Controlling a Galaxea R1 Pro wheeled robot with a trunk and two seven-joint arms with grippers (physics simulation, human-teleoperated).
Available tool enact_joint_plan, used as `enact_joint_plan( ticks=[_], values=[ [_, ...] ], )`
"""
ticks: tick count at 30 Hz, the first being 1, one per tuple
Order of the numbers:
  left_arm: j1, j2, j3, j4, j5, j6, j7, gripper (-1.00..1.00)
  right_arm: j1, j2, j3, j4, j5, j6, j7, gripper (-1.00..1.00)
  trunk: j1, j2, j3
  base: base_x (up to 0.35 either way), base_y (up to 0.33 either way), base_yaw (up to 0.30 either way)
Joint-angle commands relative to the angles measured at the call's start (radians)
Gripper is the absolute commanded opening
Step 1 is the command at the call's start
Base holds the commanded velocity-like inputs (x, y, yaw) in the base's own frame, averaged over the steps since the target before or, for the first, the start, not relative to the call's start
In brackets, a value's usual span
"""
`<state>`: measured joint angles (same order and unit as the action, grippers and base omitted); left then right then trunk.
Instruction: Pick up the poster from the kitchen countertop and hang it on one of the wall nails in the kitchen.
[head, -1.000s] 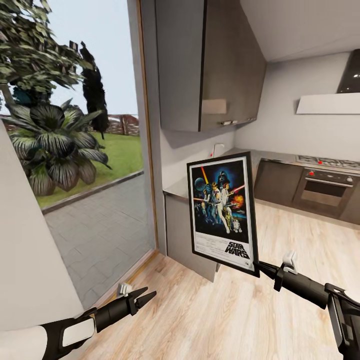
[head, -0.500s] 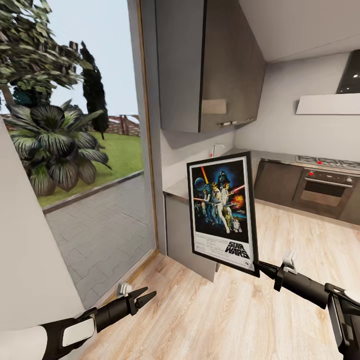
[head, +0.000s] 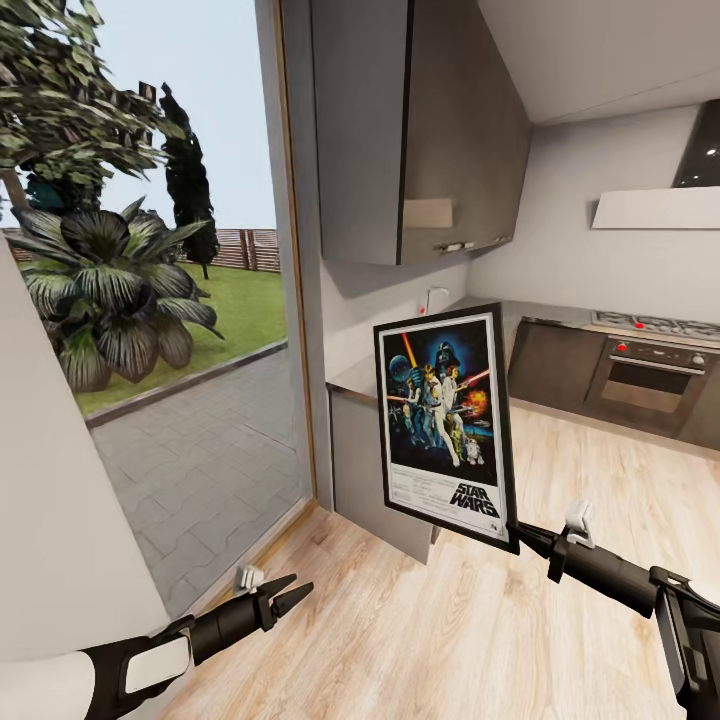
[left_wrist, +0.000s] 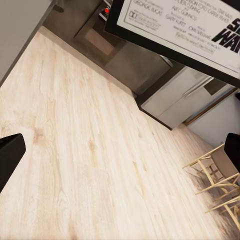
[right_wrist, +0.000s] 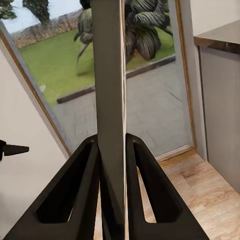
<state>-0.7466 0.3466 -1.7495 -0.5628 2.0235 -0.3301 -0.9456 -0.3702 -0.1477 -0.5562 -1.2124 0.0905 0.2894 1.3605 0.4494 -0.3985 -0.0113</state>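
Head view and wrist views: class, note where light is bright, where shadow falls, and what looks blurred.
Head view: bright daylight through the window; shadow under the cabinet. Left wrist view: poster text soft, fingers blurred. Right wrist view: poster edge dark, garden bright.

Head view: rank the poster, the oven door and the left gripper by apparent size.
1. poster, though it is not nearest the camera
2. left gripper
3. oven door

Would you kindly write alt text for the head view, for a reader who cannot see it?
The right gripper holds an upright framed Star Wars poster by its lower corner, above a light wooden floor. The left gripper is open and holds nothing. A large window onto a garden is at left; grey kitchen cabinets and an oven stand behind.
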Motion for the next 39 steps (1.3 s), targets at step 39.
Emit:
enact_joint_plan(
  ticks=[39],
  values=[
    [-0.002,-0.021,-0.008,0.003,0.012,-0.004,0.001,1.0,0.002,0.0,-0.006,-0.009,0.003,-0.039,0.084,-1.0,0.001,-0.002,-0.001,-0.134,-0.115,0.108]
  ],
)
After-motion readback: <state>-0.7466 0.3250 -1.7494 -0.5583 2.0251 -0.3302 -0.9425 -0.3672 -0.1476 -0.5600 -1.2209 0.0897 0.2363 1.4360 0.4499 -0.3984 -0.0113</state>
